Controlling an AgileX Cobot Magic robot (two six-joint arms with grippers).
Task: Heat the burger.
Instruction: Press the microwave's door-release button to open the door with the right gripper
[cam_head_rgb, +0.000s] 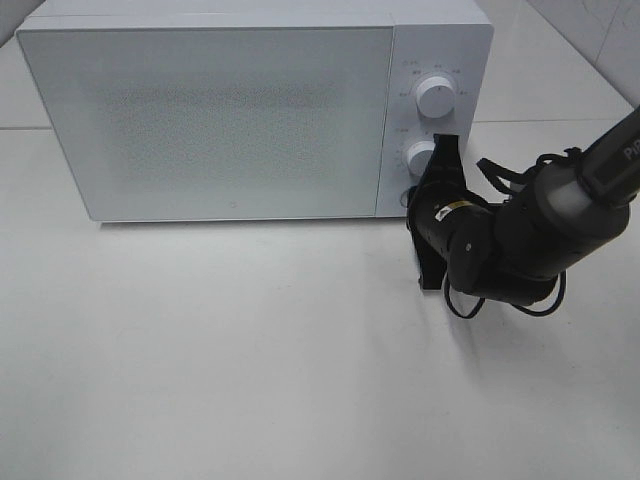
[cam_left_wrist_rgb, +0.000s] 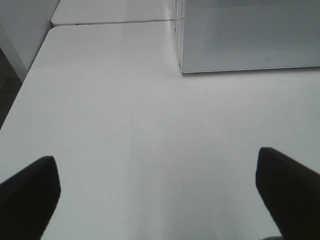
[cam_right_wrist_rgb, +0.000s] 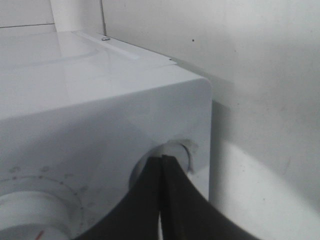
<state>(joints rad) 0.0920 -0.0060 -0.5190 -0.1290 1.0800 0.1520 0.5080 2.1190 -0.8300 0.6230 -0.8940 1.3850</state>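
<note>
The burger is out of view. A white microwave (cam_head_rgb: 210, 110) stands at the back of the table with its door closed. My right gripper (cam_head_rgb: 412, 197) is shut, with nothing held. Its tips rest at the round button (cam_right_wrist_rgb: 186, 150) under the two dials, at the bottom of the control panel. The right wrist view shows the shut gripper (cam_right_wrist_rgb: 162, 159) against that button, beside the lower dial (cam_right_wrist_rgb: 22, 212). My left gripper (cam_left_wrist_rgb: 157, 200) is open over bare table, its fingers (cam_left_wrist_rgb: 27, 195) wide apart and nothing between them. It does not show in the high view.
The upper dial (cam_head_rgb: 435, 97) and lower dial (cam_head_rgb: 422, 155) sit on the microwave's right panel. The white table (cam_head_rgb: 250, 350) spreads in front of it. The microwave's left corner (cam_left_wrist_rgb: 182, 65) shows in the left wrist view, with the table's edge beyond.
</note>
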